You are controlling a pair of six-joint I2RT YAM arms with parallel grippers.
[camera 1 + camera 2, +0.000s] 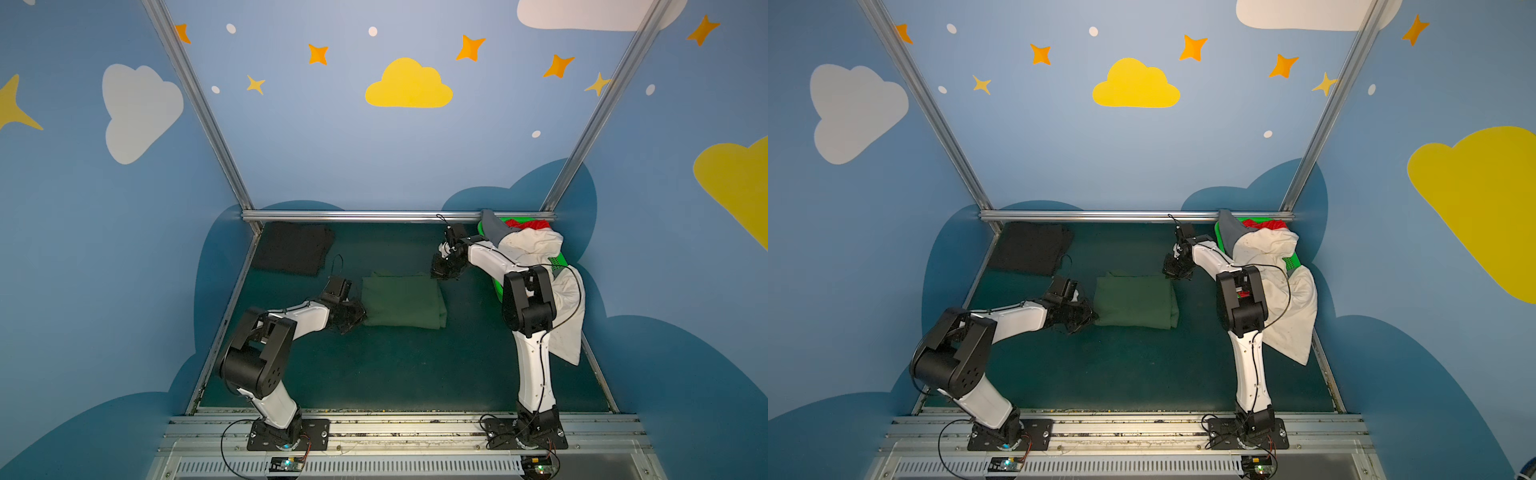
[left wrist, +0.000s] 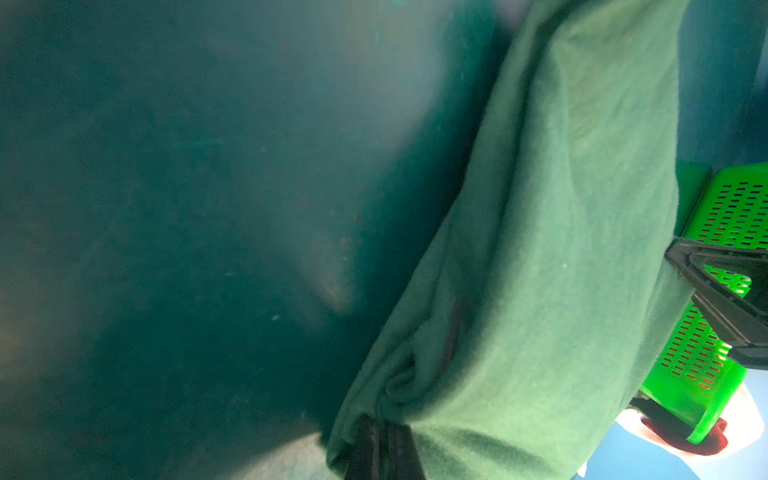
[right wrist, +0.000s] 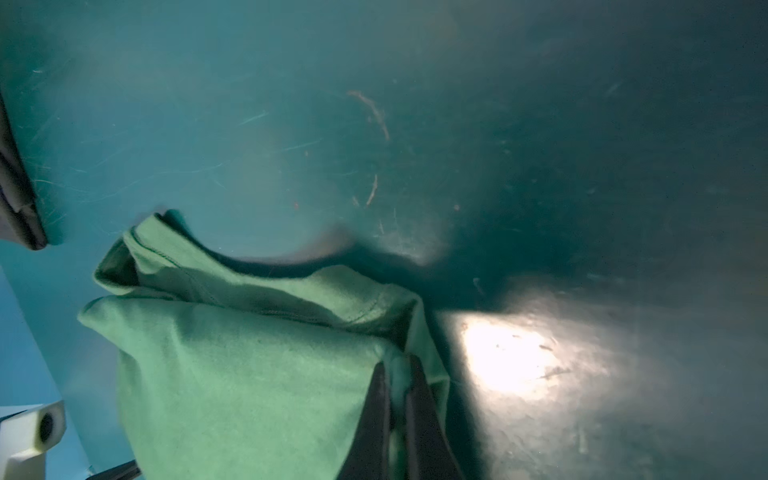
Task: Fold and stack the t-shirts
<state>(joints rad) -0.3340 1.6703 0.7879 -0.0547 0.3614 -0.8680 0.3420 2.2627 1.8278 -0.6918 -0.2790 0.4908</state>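
Observation:
A dark green t-shirt [image 1: 401, 299] [image 1: 1136, 299] lies folded mid-table. My left gripper [image 1: 364, 315] [image 1: 1096, 318] is shut on its near left corner; in the left wrist view its fingers [image 2: 384, 440] pinch the bunched cloth [image 2: 561, 249]. My right gripper [image 1: 439, 276] [image 1: 1170, 276] is shut on the far right corner, with green cloth [image 3: 249, 365] squeezed between its fingers [image 3: 380, 399]. A black t-shirt [image 1: 293, 248] [image 1: 1030, 248] lies folded at the back left. Cream-white [image 1: 536, 249], red [image 1: 530, 224] and grey [image 1: 492, 228] t-shirts hang in and over the basket.
The bright green mesh basket [image 1: 557, 262] [image 2: 731, 208] stands at the back right corner, behind the right arm. The cream-white cloth drapes down the table's right edge [image 1: 569, 332]. A metal rail [image 1: 374, 216] borders the back of the dark table [image 1: 374, 374].

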